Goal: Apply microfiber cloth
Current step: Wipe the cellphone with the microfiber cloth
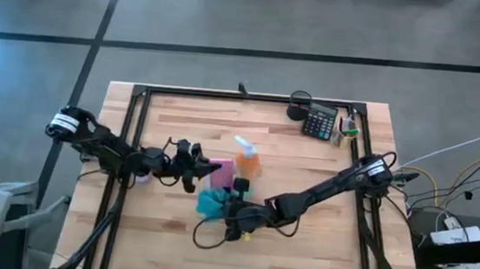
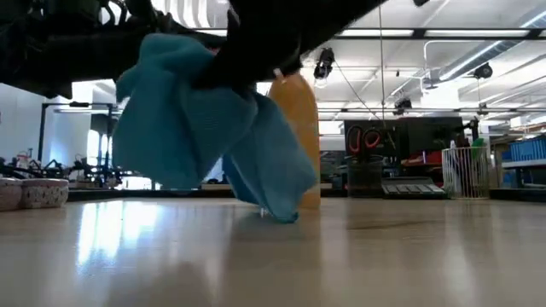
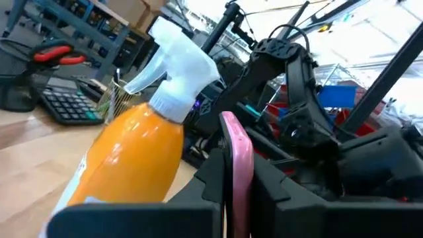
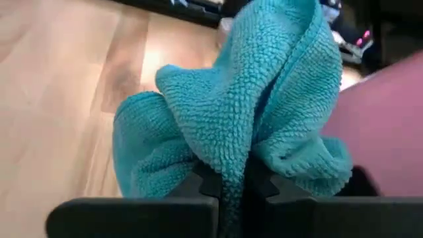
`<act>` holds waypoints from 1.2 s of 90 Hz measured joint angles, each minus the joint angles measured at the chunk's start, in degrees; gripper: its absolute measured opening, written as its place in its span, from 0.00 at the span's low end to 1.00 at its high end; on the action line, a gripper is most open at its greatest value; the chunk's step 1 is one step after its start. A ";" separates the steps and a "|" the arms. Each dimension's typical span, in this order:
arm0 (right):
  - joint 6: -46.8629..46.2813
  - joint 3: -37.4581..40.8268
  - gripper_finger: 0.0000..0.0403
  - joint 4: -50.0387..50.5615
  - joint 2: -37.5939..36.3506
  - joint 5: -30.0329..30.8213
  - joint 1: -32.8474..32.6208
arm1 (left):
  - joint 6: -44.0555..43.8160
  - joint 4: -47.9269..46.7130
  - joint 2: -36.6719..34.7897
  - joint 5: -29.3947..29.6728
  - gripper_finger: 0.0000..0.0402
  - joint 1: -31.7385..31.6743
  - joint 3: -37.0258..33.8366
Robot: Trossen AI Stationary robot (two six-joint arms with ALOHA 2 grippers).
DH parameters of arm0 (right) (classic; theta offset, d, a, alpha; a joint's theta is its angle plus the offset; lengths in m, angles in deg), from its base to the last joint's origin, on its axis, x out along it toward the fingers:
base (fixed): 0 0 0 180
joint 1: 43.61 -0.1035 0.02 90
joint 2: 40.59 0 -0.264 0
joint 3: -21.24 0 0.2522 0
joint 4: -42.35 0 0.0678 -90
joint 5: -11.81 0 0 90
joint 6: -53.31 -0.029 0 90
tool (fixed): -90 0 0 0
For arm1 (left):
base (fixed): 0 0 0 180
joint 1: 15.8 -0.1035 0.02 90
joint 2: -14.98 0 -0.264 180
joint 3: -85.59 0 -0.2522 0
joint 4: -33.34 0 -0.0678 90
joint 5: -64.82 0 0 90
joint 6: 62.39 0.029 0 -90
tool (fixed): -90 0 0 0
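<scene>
A wooden table point(image 1: 162, 232) carries everything. On it stand an orange bottle point(image 1: 247, 161) and a calculator point(image 1: 318, 123).

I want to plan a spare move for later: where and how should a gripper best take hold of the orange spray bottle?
Grip the orange spray bottle on its round body, below the white trigger head, coming level from its far side. It stands upright, while the left gripper holding the pink slab and the right gripper holding the microfiber cloth crowd its near side.
</scene>
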 joint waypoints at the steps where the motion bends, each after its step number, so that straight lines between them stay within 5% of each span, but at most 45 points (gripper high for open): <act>1: 0.51 -0.15 0.00 -0.06 -0.32 0.47 0.00 | -0.19 0.00 0.02 -0.01 0.02 0.07 0.00; 12: 6.92 -2.00 0.00 -0.59 -1.11 4.70 1.06 | -1.31 0.42 0.51 0.01 0.02 0.68 0.68; 24: 10.03 -3.89 0.00 -0.06 -0.64 -3.08 2.86 | -2.35 -0.71 1.96 0.09 0.02 1.71 3.65; 33: 9.13 -4.71 0.00 1.91 -0.57 -3.02 3.43 | -3.91 -1.58 2.22 1.40 0.02 1.67 4.98; 56: 18.31 -5.77 0.00 6.65 -0.25 11.10 3.37 | -8.13 -4.68 2.60 16.90 0.02 3.44 5.57; 76: 27.04 -7.79 0.00 7.02 -0.35 22.24 3.30 | -10.61 -5.79 2.71 17.28 0.02 4.55 5.53; 86: 27.19 -8.29 0.00 7.51 -0.46 21.17 3.21 | -14.76 -5.98 2.58 13.80 0.02 4.98 5.33; 108: 16.79 -7.64 0.00 7.11 0.24 8.51 1.55 | -20.88 -7.70 0.13 8.31 0.02 5.57 3.33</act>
